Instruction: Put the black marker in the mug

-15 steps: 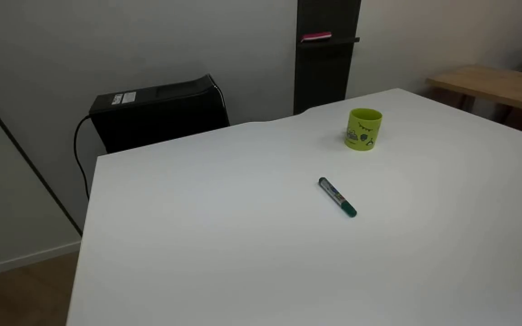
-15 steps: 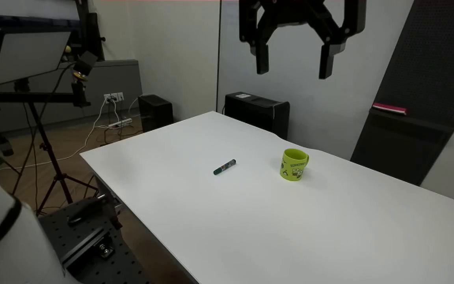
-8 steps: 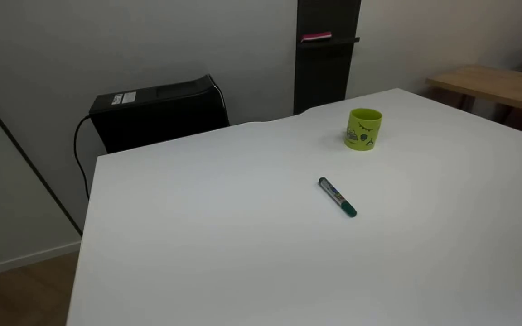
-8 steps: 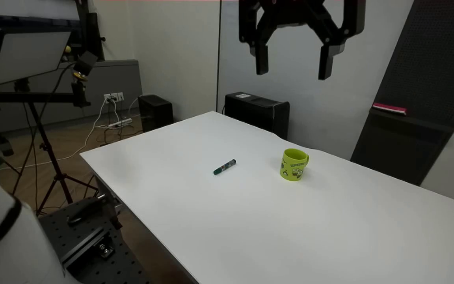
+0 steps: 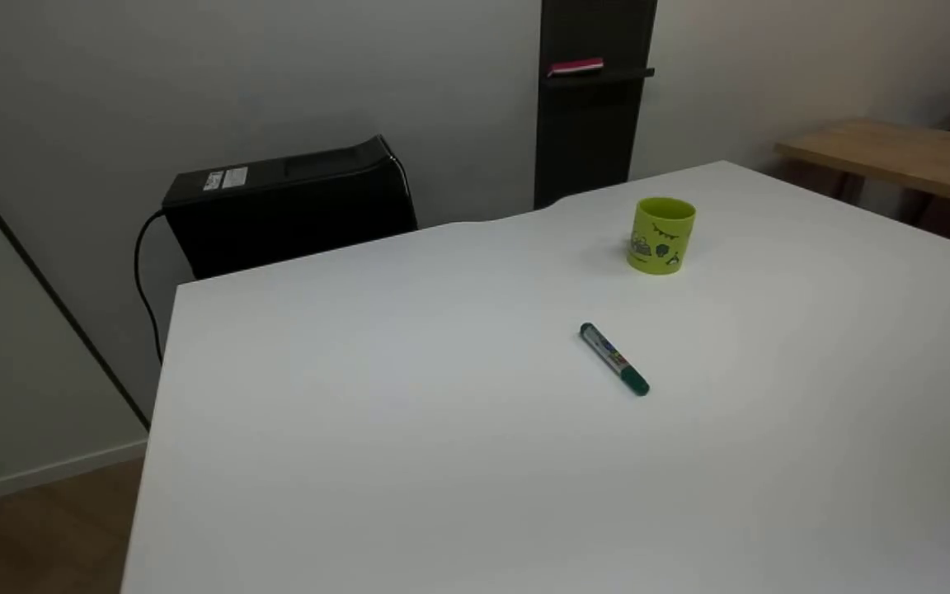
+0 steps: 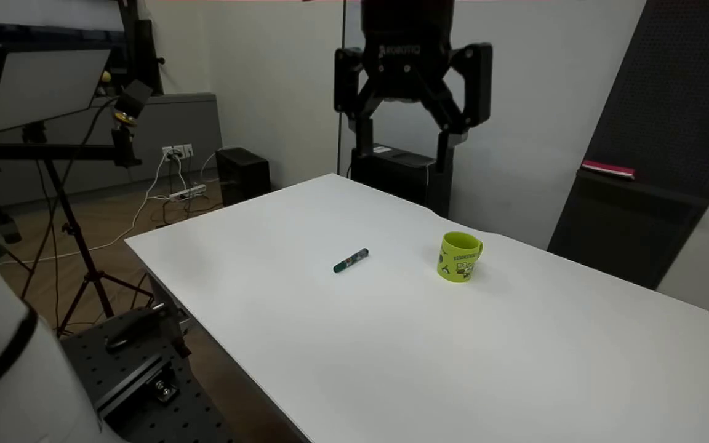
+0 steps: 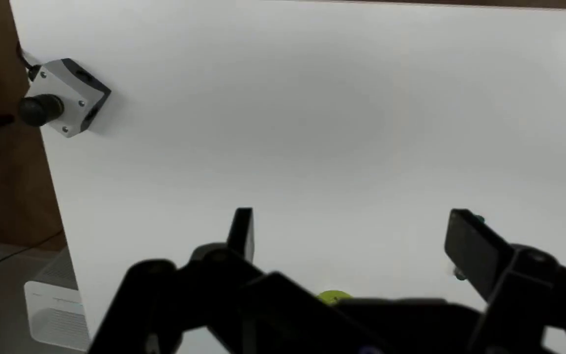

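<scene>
The gripper, a matt black assembly of angular links and round pivots lettered ROBOTIQ, hangs in the air, its two blocky, straight-sided fingers well apart. The marker lies flat on the table: a slim cylinder, pale and printed along the barrel, dark green at both rounded ends. In the wrist view one finger overlaps its middle. Apart from it stands the mug, upright, a smooth yellow-green cylinder with dark printed figures; the looped handle shows in an exterior view. The tabletop is plain, smooth and white, one edge curving in a shallow wave. Near another edge, in the wrist view, sits a grey box with a dark cylindrical knob. Beyond, in both exterior views, are a black case with pale labels and a dark upright panel, finely perforated, bearing a red-and-white item on its ledge.
</scene>
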Controlling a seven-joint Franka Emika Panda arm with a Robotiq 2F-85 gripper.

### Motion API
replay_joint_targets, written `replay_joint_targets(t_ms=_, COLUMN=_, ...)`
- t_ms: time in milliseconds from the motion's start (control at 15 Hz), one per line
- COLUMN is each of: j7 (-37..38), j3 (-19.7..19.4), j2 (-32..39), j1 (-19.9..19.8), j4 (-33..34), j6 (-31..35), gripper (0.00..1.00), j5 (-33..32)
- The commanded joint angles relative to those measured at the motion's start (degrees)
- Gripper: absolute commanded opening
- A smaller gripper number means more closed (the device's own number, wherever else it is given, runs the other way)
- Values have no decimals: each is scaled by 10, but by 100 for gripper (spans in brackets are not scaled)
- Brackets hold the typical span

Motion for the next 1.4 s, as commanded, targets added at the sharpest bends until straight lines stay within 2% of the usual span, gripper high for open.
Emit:
replay_joint_targets(t_ms=0, j7=-12, j3=11, j2=4, j1=28, j4=-49, j6=25, gripper=100, j5=19)
replay_joint_targets(t_ms=333, j7=-31, j3=24, j2=32, j1=81, j4=-115, j6=73, gripper=100, j5=76)
replay_joint_targets(t_ms=400, j7=-34, j3=25, j2=62, j1=93, j4=-96, j6=82, gripper=100, j5=93)
replay_joint_targets(t_ms=733, j7=-17, j3=53, j2=137, j1=136, j4=-107, j6=181, gripper=100, j5=167)
replay_joint_targets(t_ms=1000, j7=-12, j3=93, j2=212, j1=170, j4=-107, j6=255, gripper=100, j5=208)
replay_joint_targets(t_ms=1333, j7=3, j3=149, j2=302, j1=198, j4=-93, j6=324, gripper=100, j5=220)
